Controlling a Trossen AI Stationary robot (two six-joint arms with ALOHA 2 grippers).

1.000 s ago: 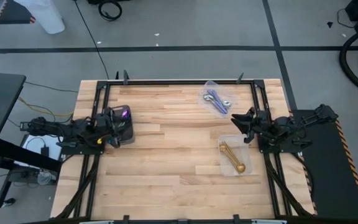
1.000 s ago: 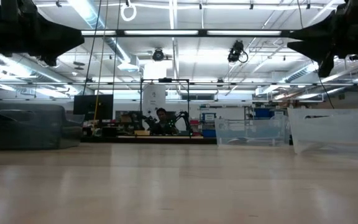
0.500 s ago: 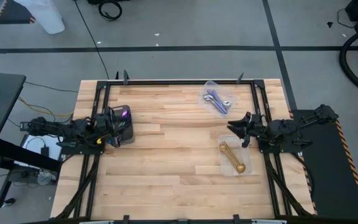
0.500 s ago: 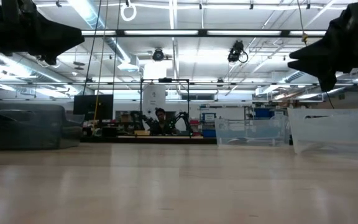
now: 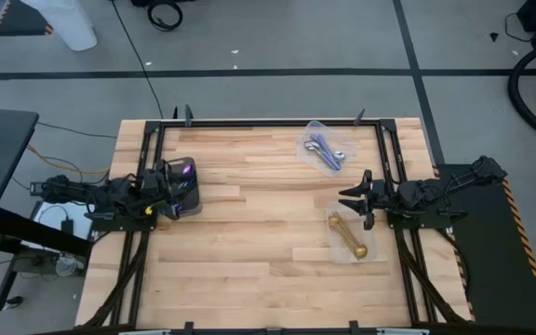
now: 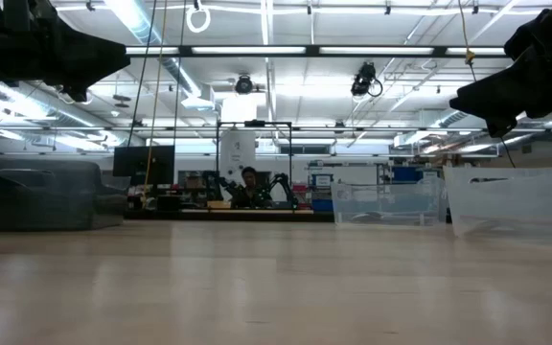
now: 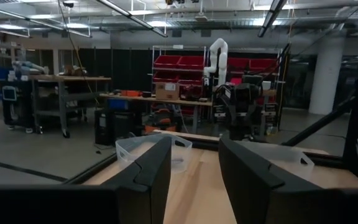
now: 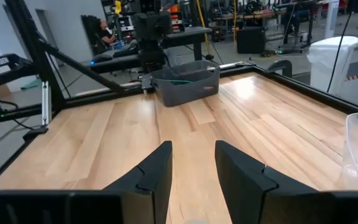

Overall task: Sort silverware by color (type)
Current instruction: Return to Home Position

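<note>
From above, you are looking at a sort that reads as finished: the lilac-handled spoons [image 5: 327,152] are lying in the far clear container [image 5: 309,127], the gold spoons [image 5: 347,235] in the near clear container [image 5: 380,253], and an iridescent spoon [image 5: 187,170] is showing in the dark tray [image 5: 194,207]. The left gripper [image 5: 167,191] is waiting beside that tray. The right gripper [image 5: 350,200] is hanging between the two clear containers, just beside the gold ones, its fingers spread and carrying nothing. To home it well, I would be lifting first and drawing straight back toward its base, so that no finger is clipping a container rim. At table height, both arms are riding well above the wood, the right one over the clear containers, so you are probably having room to retract without dipping. Through the left wrist, its fingers [image 7: 154,168] are standing apart with bare table between them and the containers are lying well across the table. Through the right wrist, its fingers [image 8: 157,168] are likewise standing apart and empty, the dark tray is sitting far off ahead, and one clear rim is showing just at the side.
</note>
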